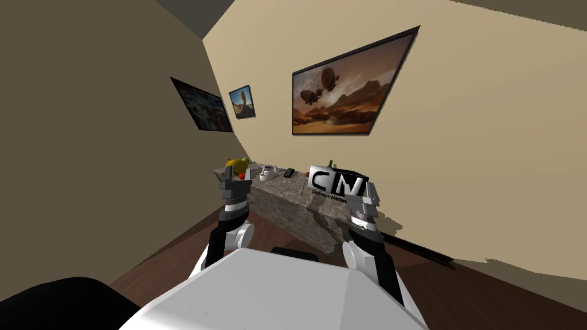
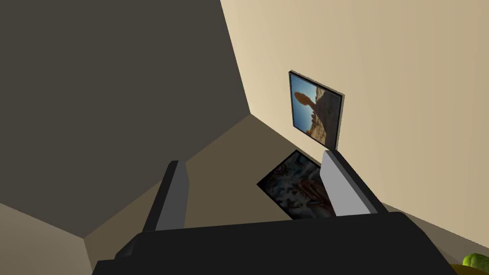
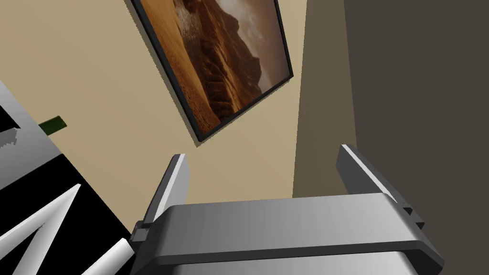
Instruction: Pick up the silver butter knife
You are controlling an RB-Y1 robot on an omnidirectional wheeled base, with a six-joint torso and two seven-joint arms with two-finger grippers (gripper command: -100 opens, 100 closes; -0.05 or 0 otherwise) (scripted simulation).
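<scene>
A long stone-grey cabinet [image 1: 286, 203] stands against the beige wall ahead of me. Small white and grey things [image 1: 267, 171] lie on its top near the middle; they are too small to tell whether one is the butter knife. My left gripper [image 1: 233, 181] is raised in front of the cabinet's left end. In the left wrist view the left gripper [image 2: 258, 191] is open with nothing between its fingers. My right gripper [image 1: 367, 196] is held up before the black and white box and is also open and empty [image 3: 267, 179].
A black and white box with the letters CN [image 1: 337, 184] stands on the cabinet's right part. A black phone [image 1: 289, 172] lies beside the white things. Yellow, green and red fruit [image 1: 236, 165] sits at the left end. The floor is dark wood [image 1: 172, 252].
</scene>
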